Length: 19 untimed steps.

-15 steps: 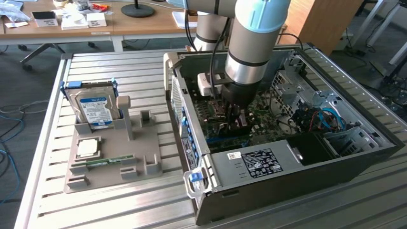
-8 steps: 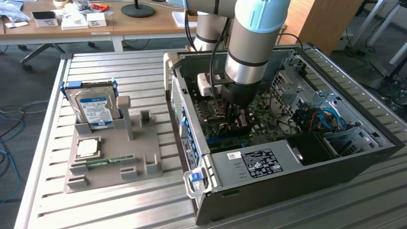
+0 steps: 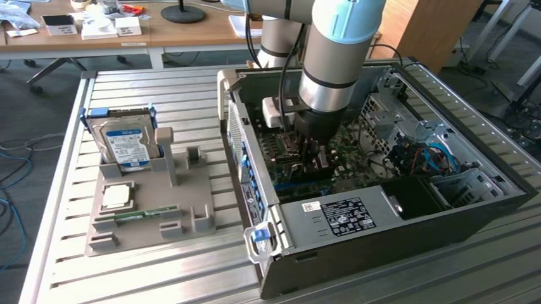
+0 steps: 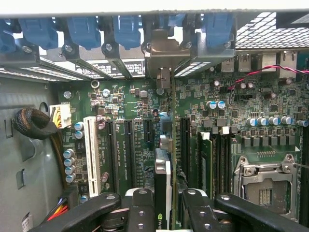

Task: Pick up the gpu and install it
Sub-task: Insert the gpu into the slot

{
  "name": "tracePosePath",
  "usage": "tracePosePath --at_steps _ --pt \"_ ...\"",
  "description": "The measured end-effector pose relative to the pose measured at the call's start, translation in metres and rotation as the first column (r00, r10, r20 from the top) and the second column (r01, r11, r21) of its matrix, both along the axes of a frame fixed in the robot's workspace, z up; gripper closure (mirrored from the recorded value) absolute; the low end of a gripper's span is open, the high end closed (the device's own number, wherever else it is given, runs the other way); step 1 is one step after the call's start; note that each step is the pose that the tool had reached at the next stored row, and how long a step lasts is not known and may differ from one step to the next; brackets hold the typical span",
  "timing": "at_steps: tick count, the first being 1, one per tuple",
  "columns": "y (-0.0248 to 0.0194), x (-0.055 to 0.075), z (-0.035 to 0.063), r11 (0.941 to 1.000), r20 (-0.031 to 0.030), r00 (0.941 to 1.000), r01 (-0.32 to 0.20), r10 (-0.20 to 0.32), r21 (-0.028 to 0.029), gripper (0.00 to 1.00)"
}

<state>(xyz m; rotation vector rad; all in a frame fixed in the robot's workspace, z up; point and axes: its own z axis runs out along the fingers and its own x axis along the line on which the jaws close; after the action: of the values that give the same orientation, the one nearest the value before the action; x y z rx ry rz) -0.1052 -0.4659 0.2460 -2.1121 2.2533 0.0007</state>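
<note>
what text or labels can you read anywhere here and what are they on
None can be read outright.
gpu: small logo on its edge, no letters legible.
power supply label: print too small.
hard drive label: print too small.
motherboard slot markings: too small.

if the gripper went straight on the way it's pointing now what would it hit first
The gripper is shut on the graphics card, held edge-on ahead of it, so the card's leading edge would probably meet the motherboard first, among its long slots. The gap between them is hard to judge.
</note>
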Motion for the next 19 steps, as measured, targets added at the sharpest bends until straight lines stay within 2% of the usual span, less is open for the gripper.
tracePosePath --at_steps 19 --pt "0.0 -0.0002 -0.0012 1.0 0.0002 1.0 0.0 0.0 0.0004 0.73"
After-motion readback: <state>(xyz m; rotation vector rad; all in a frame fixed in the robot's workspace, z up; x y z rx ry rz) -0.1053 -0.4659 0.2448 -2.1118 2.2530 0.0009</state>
